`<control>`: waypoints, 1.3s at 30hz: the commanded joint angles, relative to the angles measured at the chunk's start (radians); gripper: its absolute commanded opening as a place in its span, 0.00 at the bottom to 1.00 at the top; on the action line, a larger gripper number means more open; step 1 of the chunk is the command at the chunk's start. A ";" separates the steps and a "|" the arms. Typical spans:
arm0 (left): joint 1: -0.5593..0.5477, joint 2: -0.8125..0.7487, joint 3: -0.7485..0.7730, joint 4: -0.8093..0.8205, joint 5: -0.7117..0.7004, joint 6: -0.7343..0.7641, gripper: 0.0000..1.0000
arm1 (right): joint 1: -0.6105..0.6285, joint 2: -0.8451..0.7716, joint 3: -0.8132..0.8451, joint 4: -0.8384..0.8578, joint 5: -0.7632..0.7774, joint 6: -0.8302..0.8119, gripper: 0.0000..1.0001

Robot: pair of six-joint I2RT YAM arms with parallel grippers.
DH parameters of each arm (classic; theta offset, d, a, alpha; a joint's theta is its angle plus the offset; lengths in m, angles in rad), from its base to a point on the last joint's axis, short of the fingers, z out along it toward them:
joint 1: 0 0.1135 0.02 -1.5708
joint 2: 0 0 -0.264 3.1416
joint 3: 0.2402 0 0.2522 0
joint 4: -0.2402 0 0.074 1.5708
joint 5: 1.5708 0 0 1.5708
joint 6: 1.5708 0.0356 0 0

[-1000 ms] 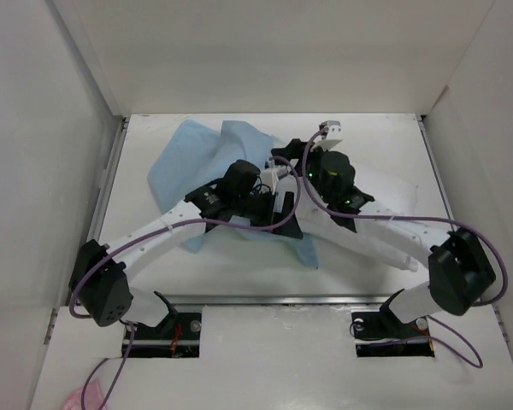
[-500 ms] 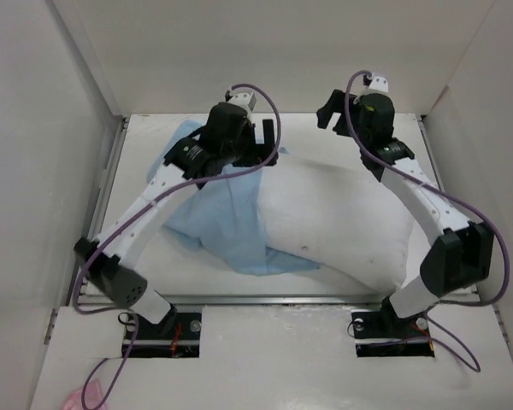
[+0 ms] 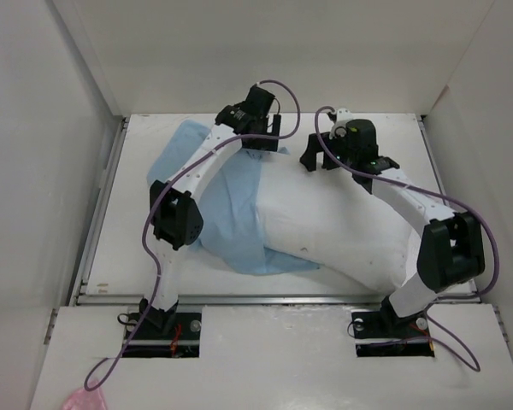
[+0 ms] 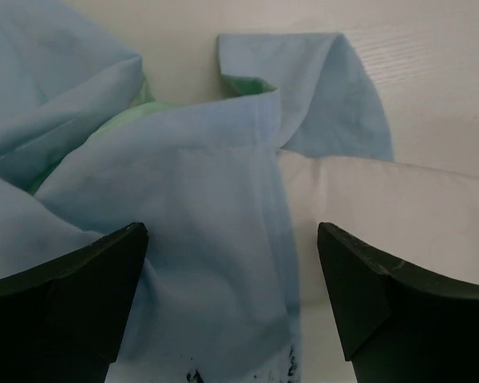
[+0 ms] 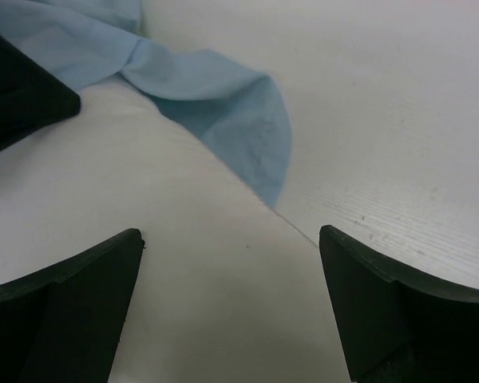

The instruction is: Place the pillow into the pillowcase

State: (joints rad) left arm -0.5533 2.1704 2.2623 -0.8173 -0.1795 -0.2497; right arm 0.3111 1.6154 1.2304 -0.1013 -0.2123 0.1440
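The white pillow (image 3: 342, 222) lies across the middle and right of the table. Its left end lies under the wrinkled light blue pillowcase (image 3: 218, 196). My left gripper (image 3: 268, 141) is open and empty over the far edge of the pillowcase. In the left wrist view my left gripper (image 4: 231, 295) hovers above blue fabric (image 4: 184, 199) with a teal-green inner face (image 4: 128, 120), and the pillow (image 4: 399, 207) is at the right. My right gripper (image 3: 312, 158) is open and empty over the pillow's far left corner. In the right wrist view my right gripper (image 5: 231, 303) is above the pillow (image 5: 144, 263), with a pillowcase corner (image 5: 231, 120) beyond it.
White walls (image 3: 68, 128) enclose the table on the left, the back and the right. A small pink scrap (image 3: 77, 399) lies off the table at the bottom left. The two grippers are close together at the far side. Bare table (image 5: 383, 120) shows behind the pillow.
The left arm has swung off the middle of the bundle to the far side. The left arm has reached further back and the right gripper has moved slightly right.
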 commanded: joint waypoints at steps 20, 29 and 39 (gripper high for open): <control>0.004 -0.139 -0.029 0.124 -0.010 0.113 0.00 | 0.195 0.135 0.055 -0.048 -0.292 -0.468 0.19; -0.077 -0.158 0.065 0.286 0.083 0.148 0.00 | 0.217 -0.185 -0.175 0.392 -0.408 -0.394 0.00; -0.252 -0.306 0.068 0.359 0.288 0.179 0.00 | 0.217 -0.216 -0.293 0.826 -0.315 -0.256 0.00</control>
State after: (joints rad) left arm -0.7155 2.0071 2.3081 -0.5838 -0.0265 -0.0765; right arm 0.5011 1.3838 0.9764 0.3668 -0.5629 -0.2108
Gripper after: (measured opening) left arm 0.010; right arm 0.047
